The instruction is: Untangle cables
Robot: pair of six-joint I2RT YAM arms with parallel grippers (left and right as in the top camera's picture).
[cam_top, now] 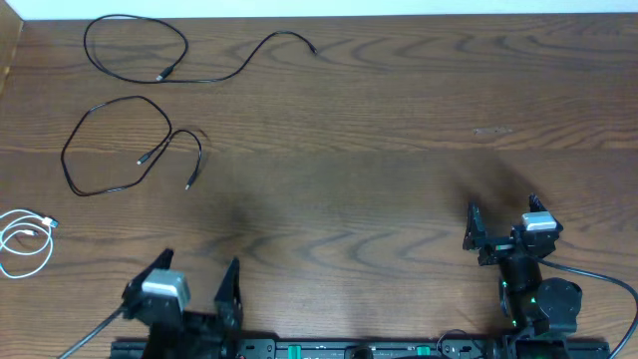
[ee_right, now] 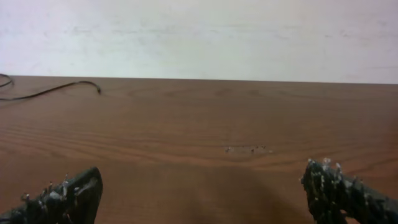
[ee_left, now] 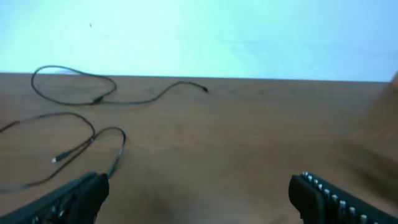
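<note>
overhead — straight down on table (cam_top: 399, 120) | both wrists — low, facing far edge | share far black cable (cam_top: 186, 43)

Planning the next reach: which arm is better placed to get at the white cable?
Left. The white cable lies at the left edge of the table, near the open left gripper; the right gripper, also open, sits far across on the other side.

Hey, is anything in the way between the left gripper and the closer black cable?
Nothing visible. Only bare table lies between the open left gripper and the closer black cable. The white cable sits off to the side, clear of that path.
</note>
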